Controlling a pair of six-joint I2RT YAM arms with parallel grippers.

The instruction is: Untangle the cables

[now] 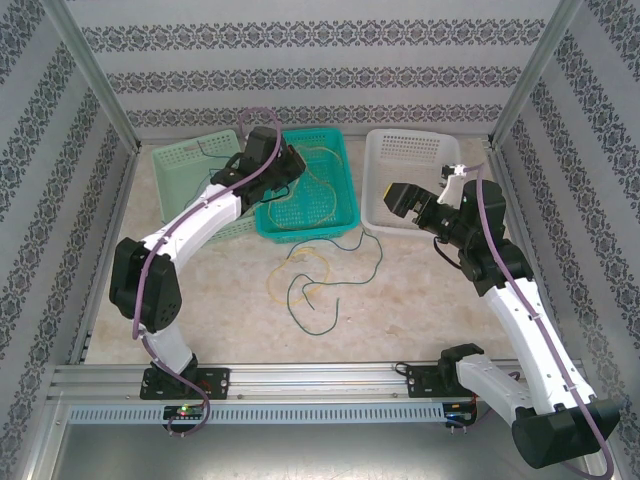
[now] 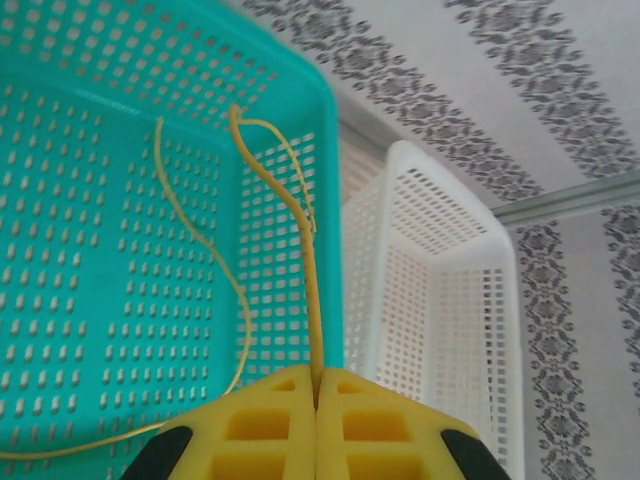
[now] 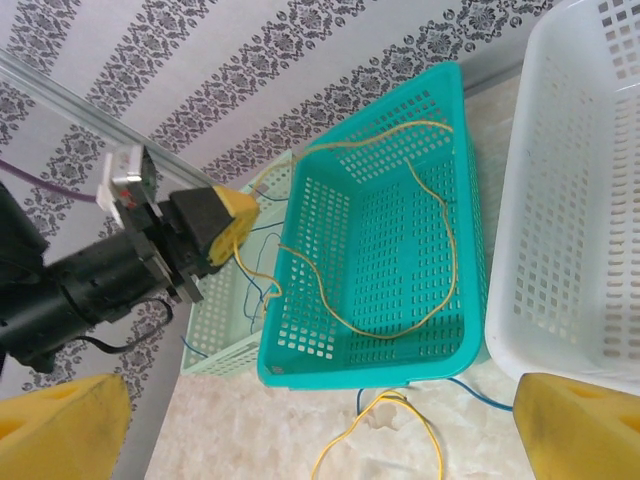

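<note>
— Well, starting at the left, what do we have?

— We see a pale green basket (image 1: 190, 185) at the back left of the desk (image 1: 220, 300), with a thin dark cable (image 1: 220, 148) lying in it.

— And the left arm (image 1: 200, 225)?

— It reaches over that basket toward the teal basket (image 1: 345, 215) beside it. We find the left jaws pressed fully together on the yellow cable (image 2: 300, 225), which comes up from between the yellow pads (image 2: 260, 430).

— Where does that cable go?

— From the jaws it runs along the teal basket's far rim and hangs in a wide loop inside it.

— What lies in front?

— On the bare desk, just before the teal basket, we make out a loose tangle: a second yellow cable (image 3: 385, 400), a green cable (image 1: 315, 330) nearest the arm bases, and a blue cable (image 3: 478, 392) curving off toward the right.

— Further right?

— A white basket (image 1: 420, 150) sits beside the teal one. The right arm (image 1: 520, 310) holds the right jaws over its front part. We see them spread wide, gripping nothing.
</note>
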